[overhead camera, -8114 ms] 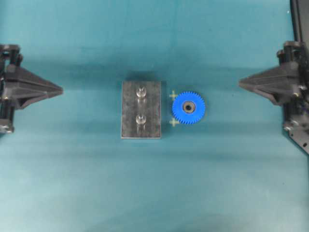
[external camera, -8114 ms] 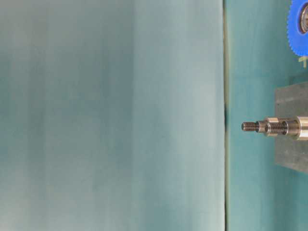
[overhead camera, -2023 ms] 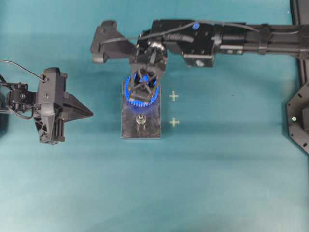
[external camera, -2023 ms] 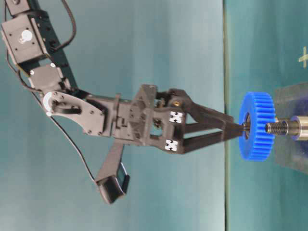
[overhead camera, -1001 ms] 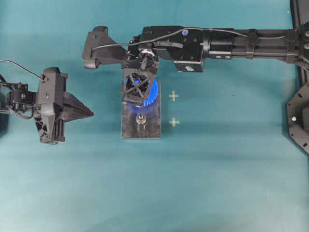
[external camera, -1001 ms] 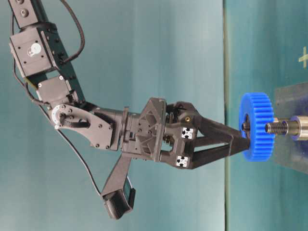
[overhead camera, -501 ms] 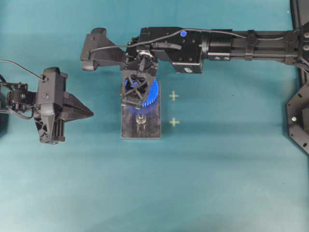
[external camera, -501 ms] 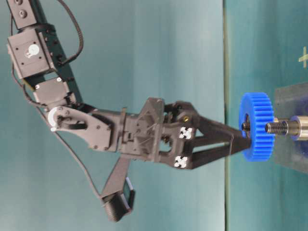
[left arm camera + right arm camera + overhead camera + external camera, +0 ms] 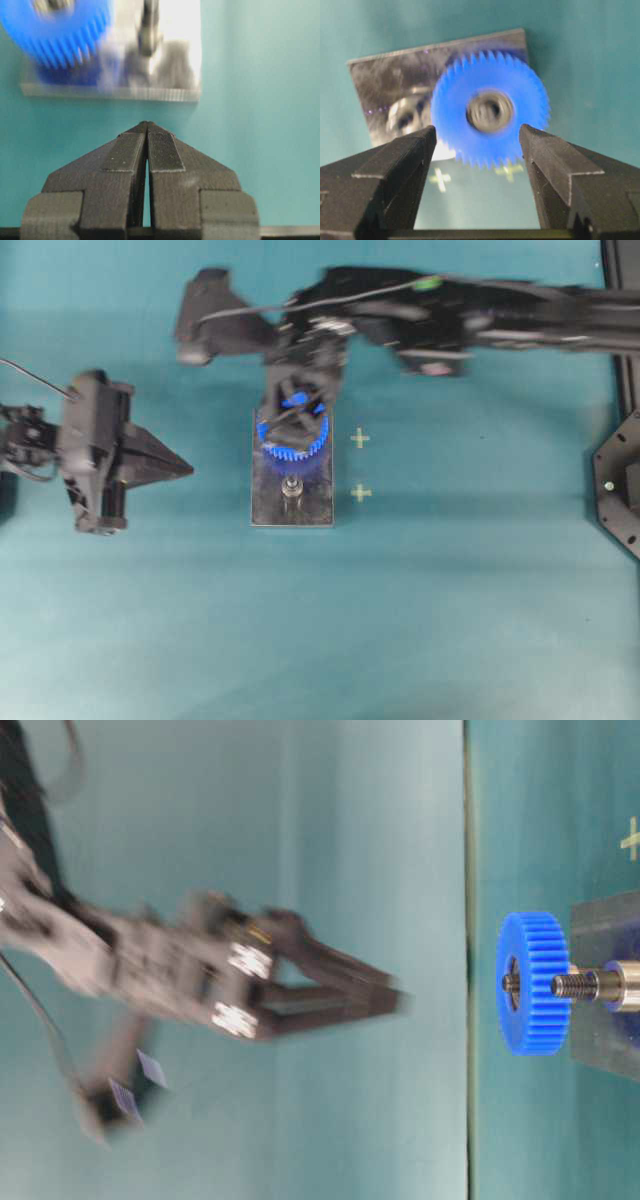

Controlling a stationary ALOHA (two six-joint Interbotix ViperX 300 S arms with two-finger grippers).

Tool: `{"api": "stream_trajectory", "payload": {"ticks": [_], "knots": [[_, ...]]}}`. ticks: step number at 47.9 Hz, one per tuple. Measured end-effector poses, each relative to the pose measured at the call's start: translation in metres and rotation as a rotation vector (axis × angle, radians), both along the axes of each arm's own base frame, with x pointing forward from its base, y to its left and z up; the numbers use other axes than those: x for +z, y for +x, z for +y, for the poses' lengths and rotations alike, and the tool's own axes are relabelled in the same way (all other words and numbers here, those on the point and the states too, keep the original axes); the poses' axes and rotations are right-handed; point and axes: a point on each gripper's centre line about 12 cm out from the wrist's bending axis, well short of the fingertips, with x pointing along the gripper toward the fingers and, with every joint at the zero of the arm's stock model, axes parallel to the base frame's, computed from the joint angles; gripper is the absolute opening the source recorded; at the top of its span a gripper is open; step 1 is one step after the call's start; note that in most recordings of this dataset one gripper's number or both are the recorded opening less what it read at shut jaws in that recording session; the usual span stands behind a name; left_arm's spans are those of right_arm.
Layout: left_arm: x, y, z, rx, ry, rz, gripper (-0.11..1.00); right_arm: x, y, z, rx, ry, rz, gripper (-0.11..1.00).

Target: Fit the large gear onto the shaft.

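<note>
Table-level exterior shows the large gear seated on the shaft at the plate's far end, right gripper jaws spread and clear, left gripper jaws pressed together; if only partly seated, it could be jolted askew.

The right gripper pulled up and away from the gear — a second earlier its fingers had been touching the gear, and now clear space lay between them. The gear was left threaded on the shaft — eight seconds before, it had lain on the table beside the plate.
</note>
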Motion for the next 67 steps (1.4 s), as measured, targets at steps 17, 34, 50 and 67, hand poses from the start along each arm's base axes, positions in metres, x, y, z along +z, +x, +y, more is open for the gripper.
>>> {"api": "stream_trajectory", "payload": {"ticks": [17,34,50,67], "knots": [[0.043,-0.035,0.002,0.010,0.000,-0.199,0.00,0.019,-0.072,0.015,0.010,-0.055,-0.230,0.73],[0.050,-0.069,0.002,0.018,-0.017,-0.259,0.00,-0.011,-0.126,0.031,0.009,-0.078,-0.513,0.72],[0.040,-0.085,0.000,0.049,-0.132,-0.311,0.00,-0.032,-0.172,0.047,-0.002,-0.070,-0.787,0.72],[0.034,-0.103,0.002,0.040,-0.066,-0.356,0.00,-0.071,-0.219,0.059,0.032,-0.053,-0.752,0.72]]}}
